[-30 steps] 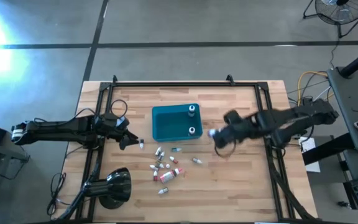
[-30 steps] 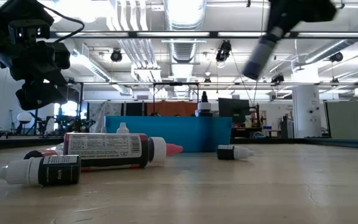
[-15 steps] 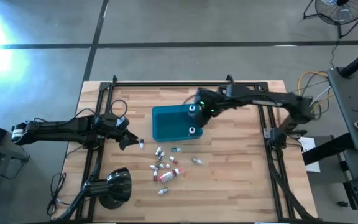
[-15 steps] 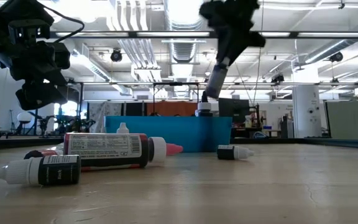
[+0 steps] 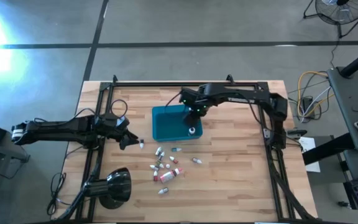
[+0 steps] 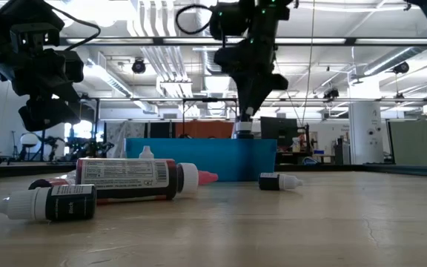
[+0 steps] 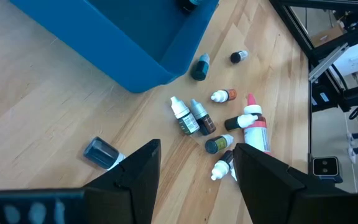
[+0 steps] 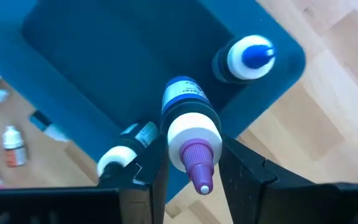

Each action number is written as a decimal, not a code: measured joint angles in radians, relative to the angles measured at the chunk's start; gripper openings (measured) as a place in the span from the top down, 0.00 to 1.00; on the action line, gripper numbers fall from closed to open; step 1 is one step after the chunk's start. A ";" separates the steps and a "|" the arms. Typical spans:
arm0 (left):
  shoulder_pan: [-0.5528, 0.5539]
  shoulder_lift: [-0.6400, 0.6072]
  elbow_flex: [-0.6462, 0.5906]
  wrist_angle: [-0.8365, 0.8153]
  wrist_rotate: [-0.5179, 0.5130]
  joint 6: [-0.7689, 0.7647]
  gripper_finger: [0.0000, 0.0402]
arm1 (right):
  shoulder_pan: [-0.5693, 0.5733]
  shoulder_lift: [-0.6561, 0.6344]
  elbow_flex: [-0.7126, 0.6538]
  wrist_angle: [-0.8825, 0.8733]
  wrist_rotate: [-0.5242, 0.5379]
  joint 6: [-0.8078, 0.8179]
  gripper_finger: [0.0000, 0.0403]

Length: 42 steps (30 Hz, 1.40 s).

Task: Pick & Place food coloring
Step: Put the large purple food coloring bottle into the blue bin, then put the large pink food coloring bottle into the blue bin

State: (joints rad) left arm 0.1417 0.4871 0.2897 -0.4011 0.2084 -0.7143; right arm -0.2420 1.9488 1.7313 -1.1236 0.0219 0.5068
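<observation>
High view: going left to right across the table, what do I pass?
Left claw → lone small bottle → teal bin, with the right claw over it gripping a purple-tipped bottle.

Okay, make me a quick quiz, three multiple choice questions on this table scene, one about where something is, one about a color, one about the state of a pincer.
1. Where is the right pincer?
A. over the teal bin
B. above the loose bottles on the wood
C. parked at the table's edge

2. What color is the tip of the bottle between the right pincer's fingers?
A. green
B. purple
C. orange

3. How is the left pincer?
A. shut on a bottle
B. open, holding nothing
C. shut on the bin's wall

Answers: 1 A, the high view shows it above the bin's far right corner. 2 B, the right wrist view shows a white cap with a purple tip. 3 B, the left wrist view shows its fingers apart and holding nothing.
</observation>
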 joint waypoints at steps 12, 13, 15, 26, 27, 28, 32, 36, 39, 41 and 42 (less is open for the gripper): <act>-0.001 0.000 0.000 0.000 0.000 0.000 0.56 | 0.000 0.080 -0.006 0.010 0.014 -0.033 0.64; -0.001 0.000 0.000 0.000 0.000 0.000 0.56 | 0.000 0.077 -0.006 0.009 0.027 -0.032 0.62; -0.001 0.000 0.000 0.000 0.000 0.000 0.56 | 0.000 0.067 -0.006 0.009 0.046 -0.032 0.57; 0.000 0.000 0.000 0.000 0.000 0.000 0.56 | 0.016 -0.067 -0.006 0.000 0.072 -0.032 0.38; 0.000 0.000 0.000 0.000 0.000 0.000 0.56 | 0.022 -0.084 -0.006 0.000 0.089 -0.035 0.38; 0.000 0.000 0.000 0.000 0.000 0.000 0.56 | 0.027 -0.104 -0.006 -0.002 0.106 -0.041 0.37; 0.000 0.000 0.000 0.000 -0.013 0.031 0.56 | 0.049 -0.161 -0.007 -0.003 0.153 -0.047 0.36; 0.000 0.000 0.000 -0.001 -0.058 0.085 0.56 | 0.055 -0.182 -0.012 -0.012 0.163 -0.043 0.36; 0.000 0.000 0.000 -0.002 -0.126 0.218 0.56 | 0.056 -0.182 -0.019 -0.032 0.164 -0.032 0.38; 0.001 0.000 0.000 -0.002 -0.146 0.247 0.56 | 0.059 -0.182 -0.031 -0.039 0.164 -0.021 0.39; 0.000 0.000 0.000 -0.002 -0.153 0.250 0.56 | 0.061 -0.182 -0.040 -0.044 0.164 -0.015 0.39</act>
State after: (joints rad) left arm 0.1421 0.4870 0.2897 -0.4030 0.0551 -0.4643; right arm -0.1814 1.7664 1.6914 -1.1678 0.1864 0.4921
